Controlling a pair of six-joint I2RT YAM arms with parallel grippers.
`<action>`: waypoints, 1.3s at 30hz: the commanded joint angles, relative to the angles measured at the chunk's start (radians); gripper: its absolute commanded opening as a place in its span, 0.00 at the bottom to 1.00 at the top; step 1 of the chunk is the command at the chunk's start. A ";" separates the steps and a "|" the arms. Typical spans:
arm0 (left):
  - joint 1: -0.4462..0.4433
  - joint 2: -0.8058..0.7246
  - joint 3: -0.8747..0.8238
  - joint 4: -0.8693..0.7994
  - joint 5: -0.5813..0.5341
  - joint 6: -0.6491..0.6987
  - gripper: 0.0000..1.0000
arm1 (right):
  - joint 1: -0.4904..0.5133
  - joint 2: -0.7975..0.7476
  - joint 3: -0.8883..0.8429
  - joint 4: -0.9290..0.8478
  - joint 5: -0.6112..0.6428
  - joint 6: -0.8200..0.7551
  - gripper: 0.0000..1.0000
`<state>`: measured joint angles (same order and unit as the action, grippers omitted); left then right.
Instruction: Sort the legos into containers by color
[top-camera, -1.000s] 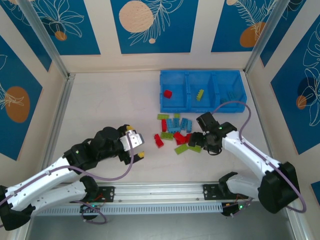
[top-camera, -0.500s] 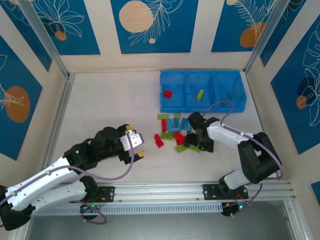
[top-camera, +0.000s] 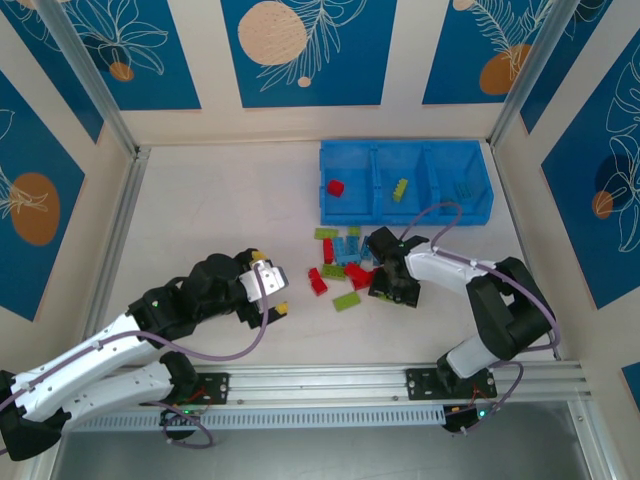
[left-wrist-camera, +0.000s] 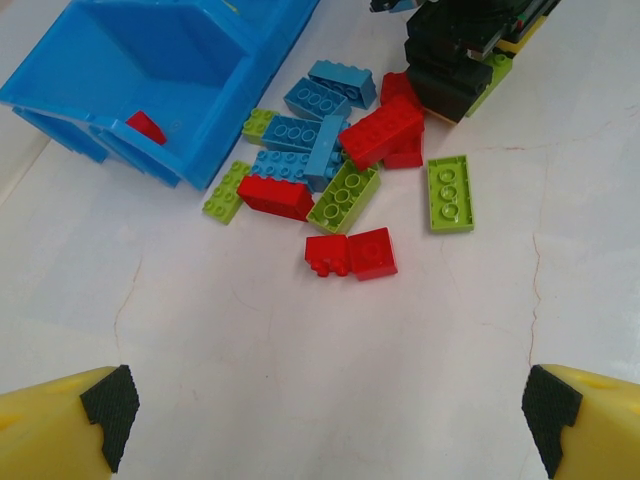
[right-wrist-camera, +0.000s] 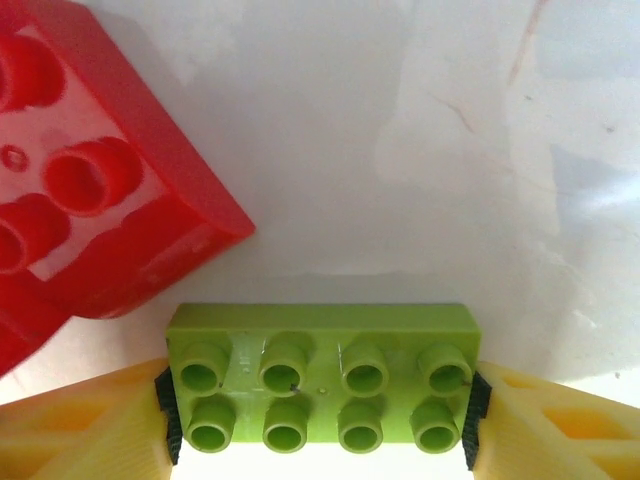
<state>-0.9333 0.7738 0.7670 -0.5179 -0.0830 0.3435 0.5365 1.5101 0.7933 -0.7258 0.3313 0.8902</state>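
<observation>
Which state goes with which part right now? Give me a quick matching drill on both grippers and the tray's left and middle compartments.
Things:
1. left gripper
2. right gripper
3. left compartment
4. middle compartment

States:
A. contains one lime green brick
B. wide open, nothing between the fingers
C. contains one red brick
D. pads against both ends of a green eight-stud brick

Pairs: 1-B, 2-D, 3-C, 4-A.
</observation>
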 joint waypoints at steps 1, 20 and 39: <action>0.005 -0.004 -0.008 -0.022 -0.004 0.009 1.00 | 0.006 -0.100 -0.015 -0.074 0.050 0.062 0.67; 0.008 -0.013 -0.003 -0.035 -0.046 0.032 1.00 | -0.396 0.329 0.866 -0.051 0.006 -0.204 0.61; 0.008 -0.002 -0.003 -0.045 -0.007 0.026 1.00 | -0.286 -0.051 0.642 -0.136 -0.080 -0.261 0.87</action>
<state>-0.9314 0.7746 0.7609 -0.5434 -0.1051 0.3508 0.1696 1.6093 1.5642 -0.8539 0.2920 0.6704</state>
